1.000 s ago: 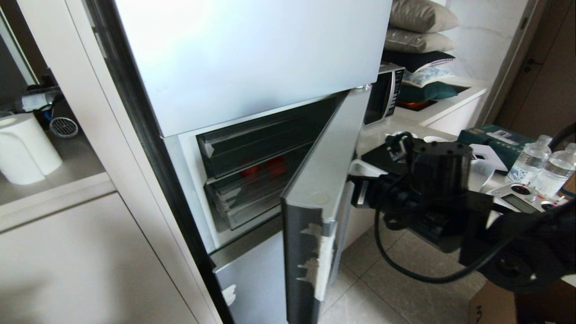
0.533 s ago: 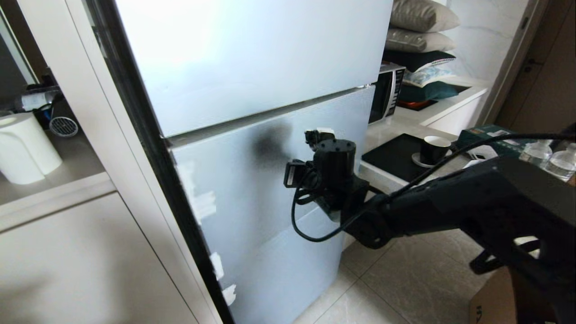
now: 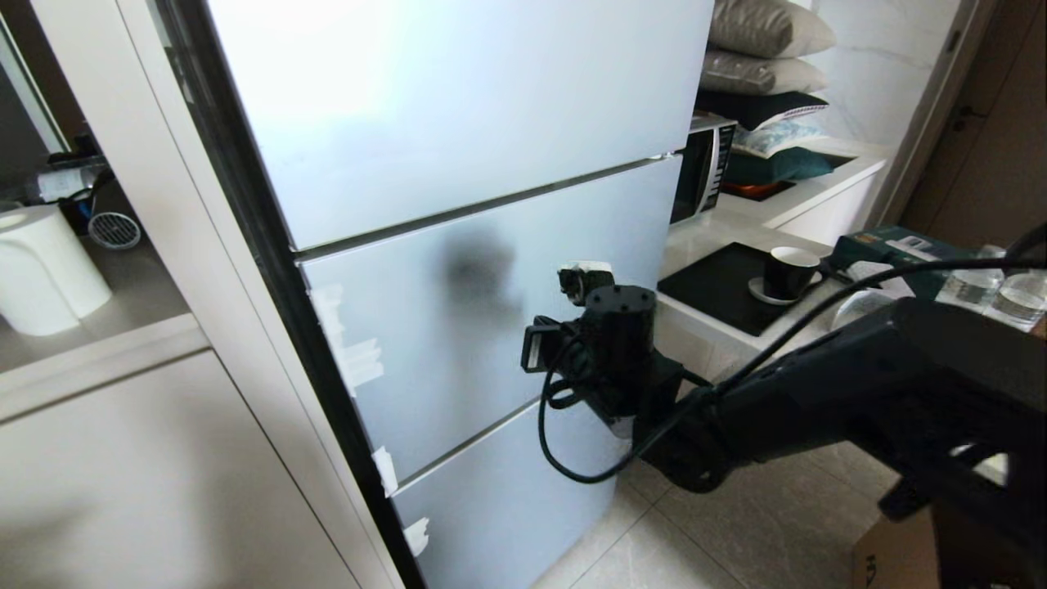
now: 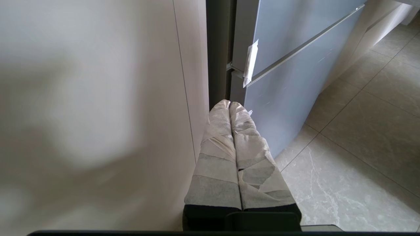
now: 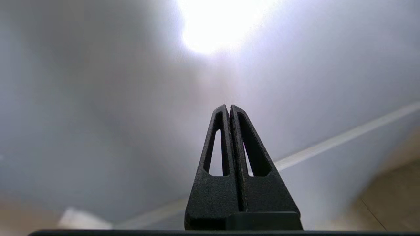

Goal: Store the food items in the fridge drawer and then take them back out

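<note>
Glossy fridge door (image 3: 458, 327) faces the closed right gripper (image 5: 229, 109).

The pale blue fridge doors (image 3: 458, 106) are shut, and small pieces of white tape (image 3: 353, 360) stick along their left edge. A microwave (image 3: 702, 168) stands to the right of the fridge, with a stack of pillows (image 3: 765, 57) behind it. A dark cup (image 3: 787, 272) stands on the counter (image 3: 712, 327), near two water bottles (image 3: 994, 286), and a roll of paper towel (image 3: 45, 274) stands on the left shelf.
</note>
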